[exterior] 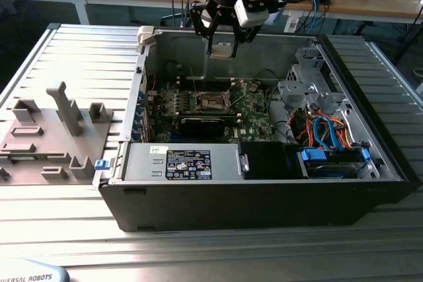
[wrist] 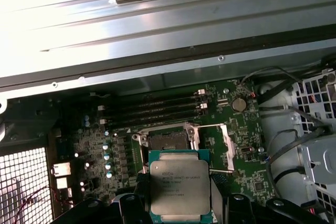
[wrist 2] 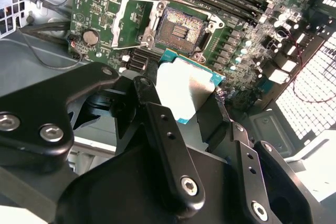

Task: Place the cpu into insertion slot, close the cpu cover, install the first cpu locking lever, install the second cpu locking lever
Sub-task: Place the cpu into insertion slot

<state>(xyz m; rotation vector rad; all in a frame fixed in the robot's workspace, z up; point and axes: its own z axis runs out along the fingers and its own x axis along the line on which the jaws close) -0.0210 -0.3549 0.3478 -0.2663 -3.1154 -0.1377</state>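
Closest in, grips the cpu by two opposite edges, with the jaws of the gripper drawn in narrow onto it and the black fingers pressed to its sides. Carries the cpu flat, silvery-grey top up, green rim showing around the metal. Hangs with it in the air over the green circuit board, well clear of it. Just past the chip, finds the insertion slot bare: a square black recess in a thin silvery border. Right beside that, shows the cpu cover swung open to one side, tilted up off the recess. Further on across the board, passes a row of long black memory slots lying side by side and a round coin cell. Beyond those, meets the grey sheet-metal wall of the computer case, then the ribbed aluminium table outside it. In the exterior view, places the gripper high above the back half of the open case, laid on its side with the lid off. Across the board from there, along the case wall nearest that camera, takes in a grey power supply with a label on top, and blue and orange cables toward the exterior view's right. Farther out on the table, at the exterior view's left, picks out a grey fixture plate with upright blocks. Farthest of all, behind the arm, catches wooden desks strewn with cables.
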